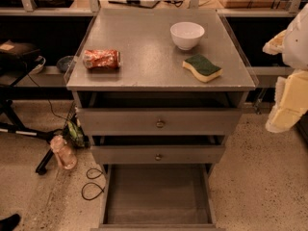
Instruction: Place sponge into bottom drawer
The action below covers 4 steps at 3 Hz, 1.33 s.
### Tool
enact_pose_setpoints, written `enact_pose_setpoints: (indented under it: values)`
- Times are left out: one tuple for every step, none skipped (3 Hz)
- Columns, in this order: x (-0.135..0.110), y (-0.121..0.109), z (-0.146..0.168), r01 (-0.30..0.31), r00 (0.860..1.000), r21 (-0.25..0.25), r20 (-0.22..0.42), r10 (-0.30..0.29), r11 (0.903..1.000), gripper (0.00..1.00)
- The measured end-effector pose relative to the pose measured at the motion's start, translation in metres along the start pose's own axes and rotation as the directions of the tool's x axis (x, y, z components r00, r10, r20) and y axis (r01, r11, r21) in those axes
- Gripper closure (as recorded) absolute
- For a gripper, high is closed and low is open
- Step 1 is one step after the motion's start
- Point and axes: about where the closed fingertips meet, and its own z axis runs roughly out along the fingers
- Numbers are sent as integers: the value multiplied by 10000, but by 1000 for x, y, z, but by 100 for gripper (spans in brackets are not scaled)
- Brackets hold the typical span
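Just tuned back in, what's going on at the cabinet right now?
The sponge lies on the cabinet top, just in front of the bowl, not yet picked up. The gripper is at the right edge of view, off to the side of the cabinet and apart from the sponge. The bottom drawer is pulled open, without the sponge in it.

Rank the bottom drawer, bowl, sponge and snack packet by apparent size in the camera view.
1. bottom drawer, largest in view.
2. sponge, snack packet, bowl: too alike to rank.
The gripper hangs at the right edge.
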Motion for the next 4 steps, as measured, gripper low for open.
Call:
enact_pose_setpoints:
  values:
    - [0,0,0,-2,10000,1,1,2,10000,0]
    - [0,-8,13,-665,9972,214,348,657,9976,0]
    - [-3,-24,28,-1533,9865,677,682,1488,9859,0]
    - [-14,-45,43,-2189,9734,1120,944,2089,9693,0]
